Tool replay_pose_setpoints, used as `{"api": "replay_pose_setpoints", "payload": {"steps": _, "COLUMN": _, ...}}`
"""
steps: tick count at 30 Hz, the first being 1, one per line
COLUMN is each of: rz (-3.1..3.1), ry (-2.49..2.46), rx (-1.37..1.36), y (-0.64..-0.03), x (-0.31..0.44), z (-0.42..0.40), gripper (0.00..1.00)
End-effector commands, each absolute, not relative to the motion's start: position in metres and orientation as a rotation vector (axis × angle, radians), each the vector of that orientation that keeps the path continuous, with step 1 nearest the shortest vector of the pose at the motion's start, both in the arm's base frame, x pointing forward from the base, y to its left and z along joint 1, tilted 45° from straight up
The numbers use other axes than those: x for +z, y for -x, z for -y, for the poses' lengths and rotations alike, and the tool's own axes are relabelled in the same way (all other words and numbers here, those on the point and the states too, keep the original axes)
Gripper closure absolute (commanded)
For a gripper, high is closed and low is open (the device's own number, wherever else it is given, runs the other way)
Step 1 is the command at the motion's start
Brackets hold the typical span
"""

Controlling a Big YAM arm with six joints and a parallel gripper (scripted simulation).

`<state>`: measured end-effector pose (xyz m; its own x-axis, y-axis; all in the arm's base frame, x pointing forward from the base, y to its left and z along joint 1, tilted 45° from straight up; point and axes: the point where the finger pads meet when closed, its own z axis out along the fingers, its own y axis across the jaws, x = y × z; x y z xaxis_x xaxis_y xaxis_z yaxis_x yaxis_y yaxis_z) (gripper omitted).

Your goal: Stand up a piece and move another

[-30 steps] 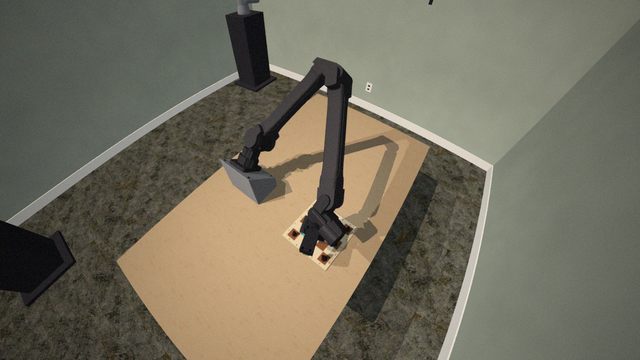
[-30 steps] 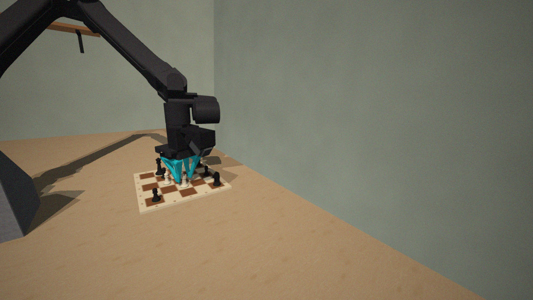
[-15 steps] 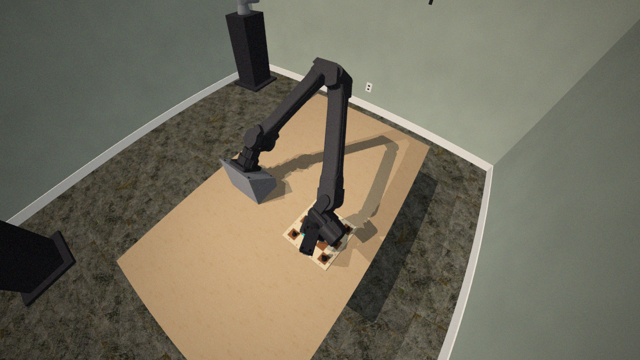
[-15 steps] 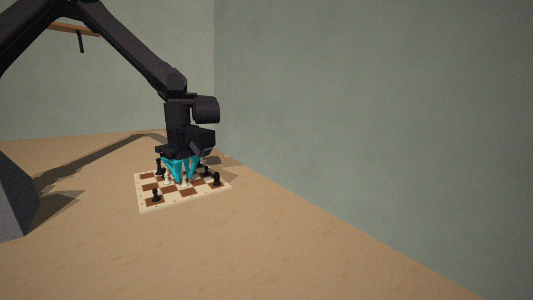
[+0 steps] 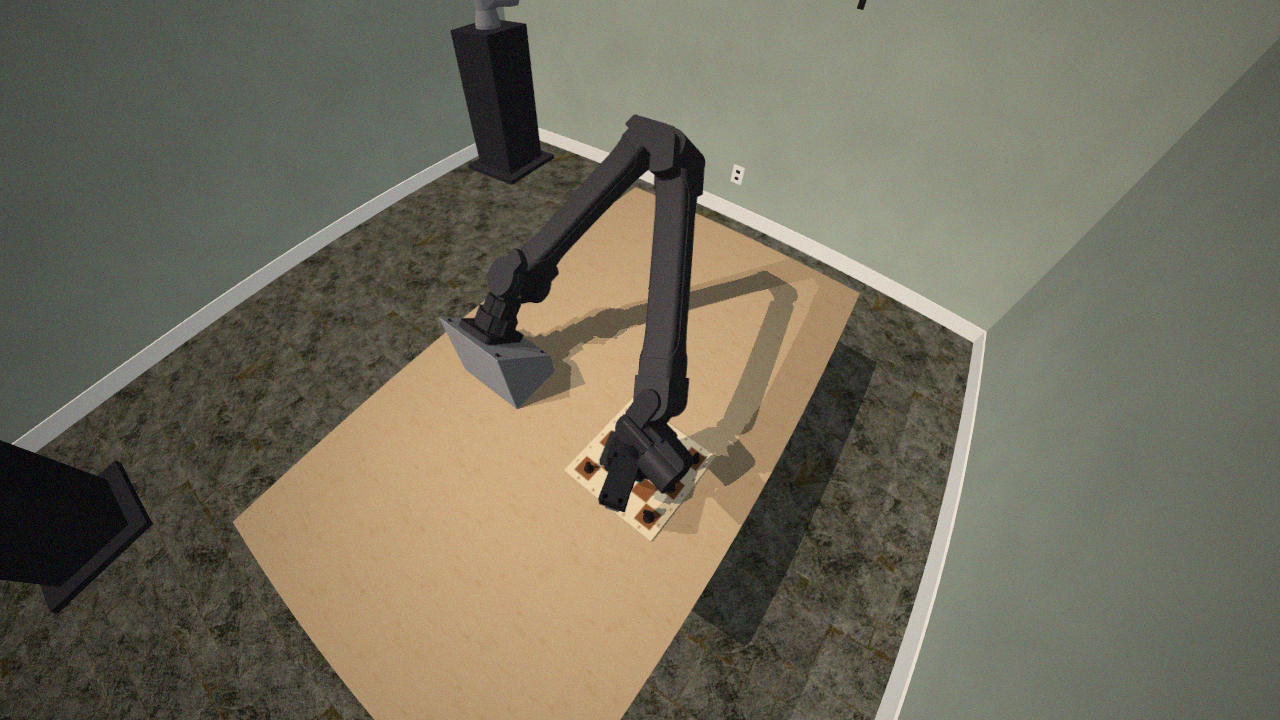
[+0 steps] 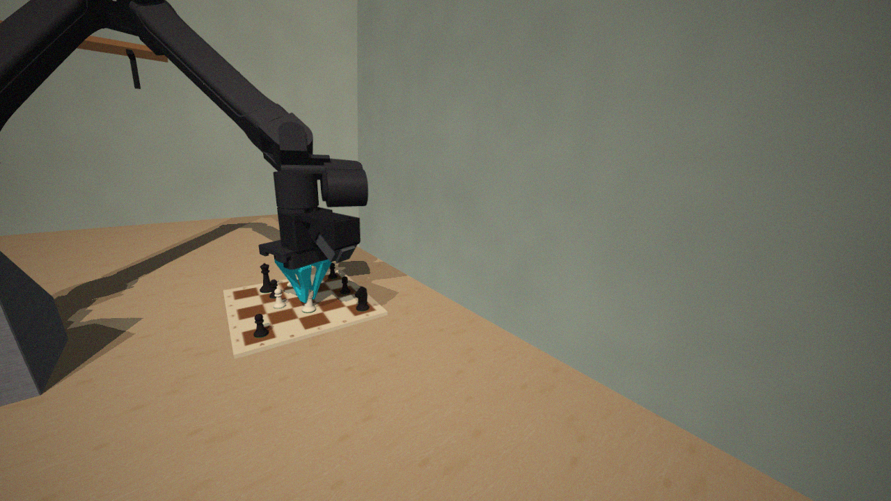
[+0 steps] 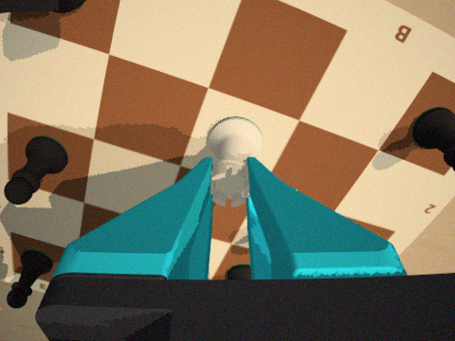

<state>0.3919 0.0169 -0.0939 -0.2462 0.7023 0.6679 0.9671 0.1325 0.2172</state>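
On the near-left square of the cream-and-brown chequered board (image 5: 652, 536) (image 6: 236, 353) (image 7: 367, 62), a black plastic-looking pawn (image 5: 588, 467) (image 6: 259, 326) (image 7: 433, 128) stands; rightward, teal angular fingers (image 6: 302, 287) grasp the upright white rook (image 6: 308, 304) (image 7: 234, 137) on C2, probably freeing that square for the black knight (image 5: 649, 516) (image 6: 362, 299) (image 7: 71, 4) on E1, far right of the near row; no container shows.

The gripper (image 6: 307, 298) (image 7: 229, 170) fingers have apparently closed onto the white rook (image 6: 308, 305) (image 7: 235, 137)
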Motion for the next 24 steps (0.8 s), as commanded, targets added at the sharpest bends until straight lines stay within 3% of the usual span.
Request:
{"api": "replay_pose_setpoints", "payload": {"steps": 1, "rz": 2.015, "ry": 1.587, "rx": -0.869, "y": -0.3929, "x": -0.0991, "z": -0.0263, "gripper": 1.0}}
{"api": "replay_pose_setpoints", "payload": {"steps": 24, "rz": 2.017, "ry": 1.576, "rx": -0.864, "y": -0.3921, "x": -0.0968, "z": -0.0253, "gripper": 1.0}}
